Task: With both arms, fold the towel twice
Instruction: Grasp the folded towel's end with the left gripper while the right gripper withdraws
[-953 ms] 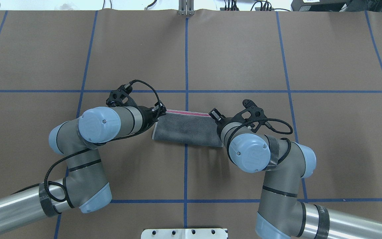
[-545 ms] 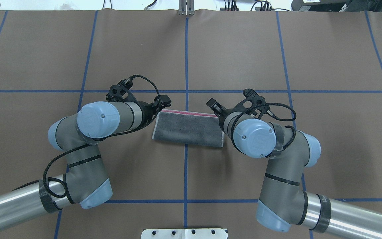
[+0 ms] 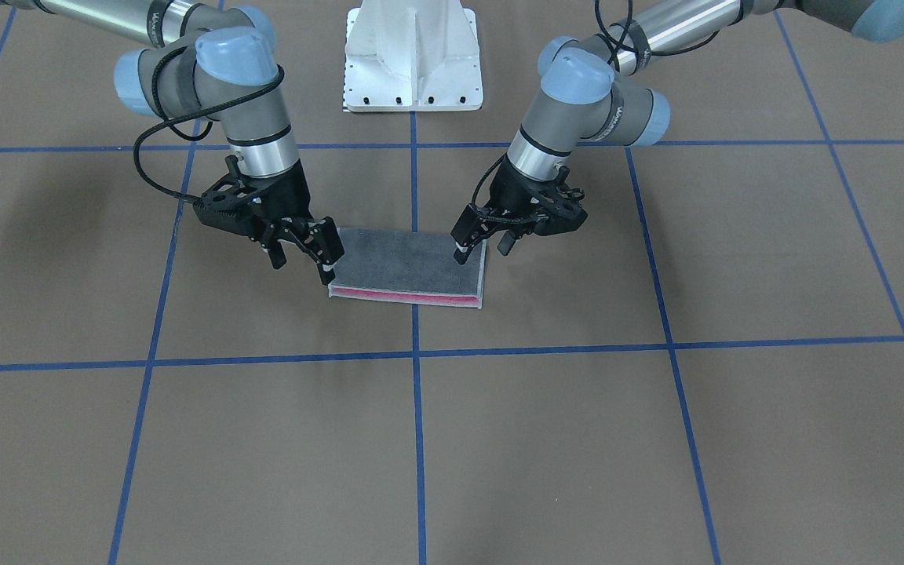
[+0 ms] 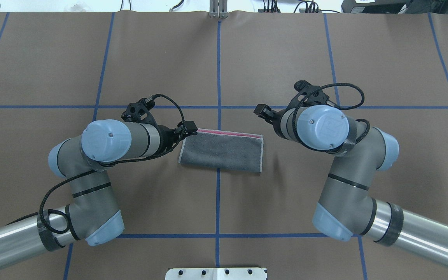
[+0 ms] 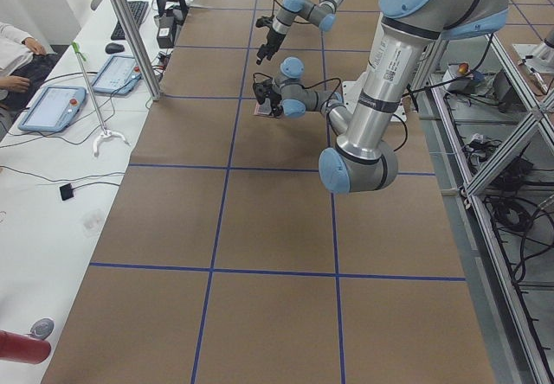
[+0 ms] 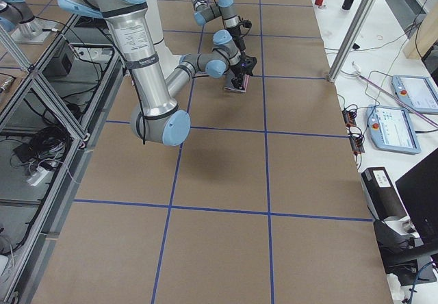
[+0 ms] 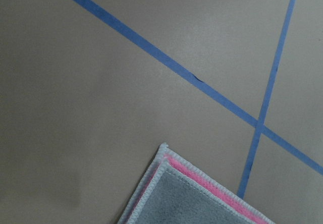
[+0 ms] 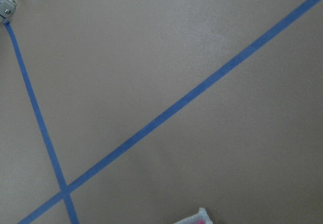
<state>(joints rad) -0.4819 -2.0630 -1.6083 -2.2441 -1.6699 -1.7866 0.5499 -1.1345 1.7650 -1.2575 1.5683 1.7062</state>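
Observation:
The towel point(image 4: 221, 151) lies flat near the table's middle, folded into a rectangle. Its dark grey face is up and a pink strip shows along the far edge; it also shows in the front view point(image 3: 409, 271). My left gripper point(image 3: 483, 249) is open and empty, just above the towel's far left corner. My right gripper point(image 3: 300, 257) is open and empty, raised off the towel's far right corner. The left wrist view shows a towel corner point(image 7: 192, 193). The right wrist view shows only a tip of the towel point(image 8: 194, 218).
The brown table cover carries blue tape grid lines point(image 4: 218, 70). The white pedestal base point(image 4: 216, 273) stands at the near edge. A side desk with tablets point(image 5: 52, 107) and a person's hand point(image 5: 13, 55) lie beyond the table's far edge.
Both grippers have left the towel's far corners. The right arm has swung up and to the right, the left arm has drawn back slightly left. The towel stays flat.

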